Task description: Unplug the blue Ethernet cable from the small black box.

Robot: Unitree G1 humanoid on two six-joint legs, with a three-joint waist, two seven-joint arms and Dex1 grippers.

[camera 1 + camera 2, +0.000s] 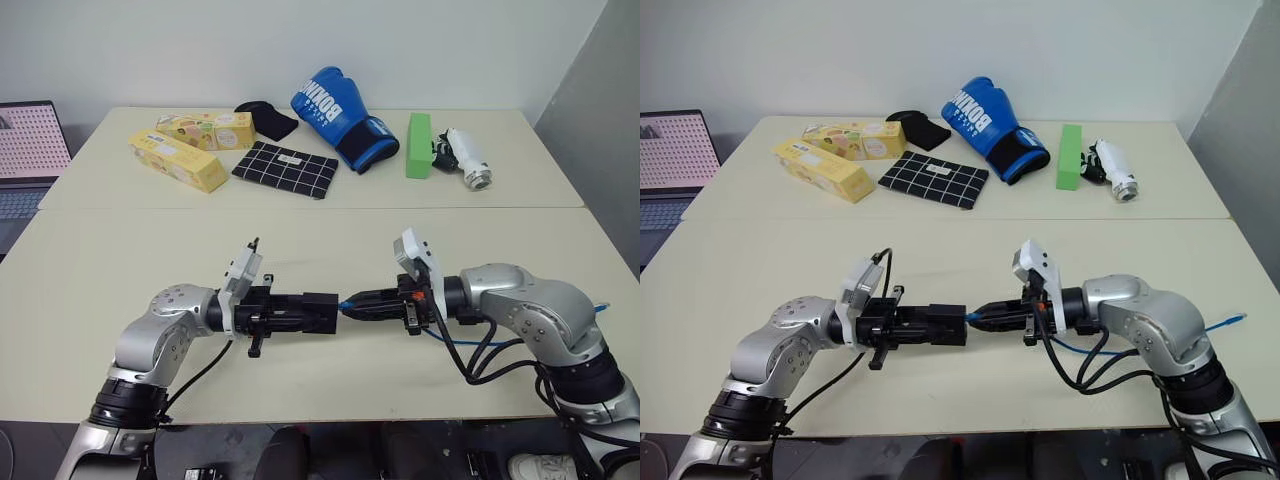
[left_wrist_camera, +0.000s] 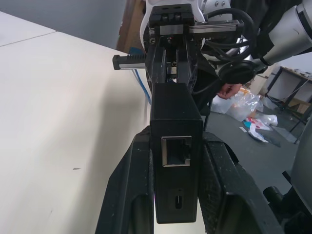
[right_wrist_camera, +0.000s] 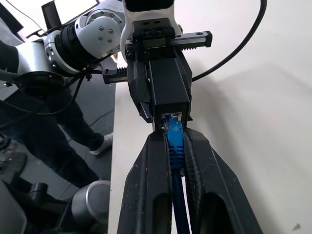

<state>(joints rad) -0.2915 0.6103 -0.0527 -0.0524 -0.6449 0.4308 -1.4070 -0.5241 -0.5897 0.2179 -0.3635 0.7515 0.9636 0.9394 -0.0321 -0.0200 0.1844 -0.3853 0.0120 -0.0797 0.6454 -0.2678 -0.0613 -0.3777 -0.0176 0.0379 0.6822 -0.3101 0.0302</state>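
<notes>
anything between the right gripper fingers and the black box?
Only the blue Ethernet cable's plug boot bridges the right gripper and the small black box, seen in the right wrist view.

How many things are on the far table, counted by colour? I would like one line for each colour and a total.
Yellow: 2, the two boxes
Black: 2, the pouch and the grid cloth
Blue: 1, the boxing glove
Green: 1, the block
White: 1, the white device
Total: 7

Cream table (image 1: 120, 260), boxing glove (image 1: 340, 115), checked cloth (image 1: 285, 168)
</notes>
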